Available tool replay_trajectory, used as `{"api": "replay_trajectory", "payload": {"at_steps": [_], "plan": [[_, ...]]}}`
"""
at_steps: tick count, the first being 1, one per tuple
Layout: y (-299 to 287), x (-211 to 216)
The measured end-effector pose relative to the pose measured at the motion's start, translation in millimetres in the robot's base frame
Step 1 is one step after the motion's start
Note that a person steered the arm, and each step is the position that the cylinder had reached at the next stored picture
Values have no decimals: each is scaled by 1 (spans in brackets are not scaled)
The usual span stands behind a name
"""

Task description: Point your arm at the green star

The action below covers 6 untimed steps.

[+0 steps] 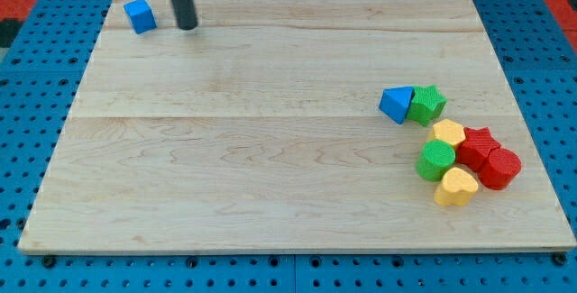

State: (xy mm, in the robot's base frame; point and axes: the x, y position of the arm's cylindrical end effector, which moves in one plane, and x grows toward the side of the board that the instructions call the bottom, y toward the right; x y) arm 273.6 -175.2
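Observation:
The green star lies at the view's right, touching a blue triangle on its left. My tip is at the view's top left, far from the green star. It stands just right of a blue cube with a small gap between them.
Below the green star sits a cluster: a yellow block, a green cylinder, a red star, a red cylinder and a yellow heart. The wooden board lies on a blue pegboard.

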Motion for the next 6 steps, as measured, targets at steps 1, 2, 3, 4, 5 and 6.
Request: {"api": "replay_trajectory", "payload": {"at_steps": [1, 2, 3, 4, 5, 6], "plan": [[-48, 3], [-60, -13], [-29, -14], [73, -16], [186, -10], [314, 20]]}}
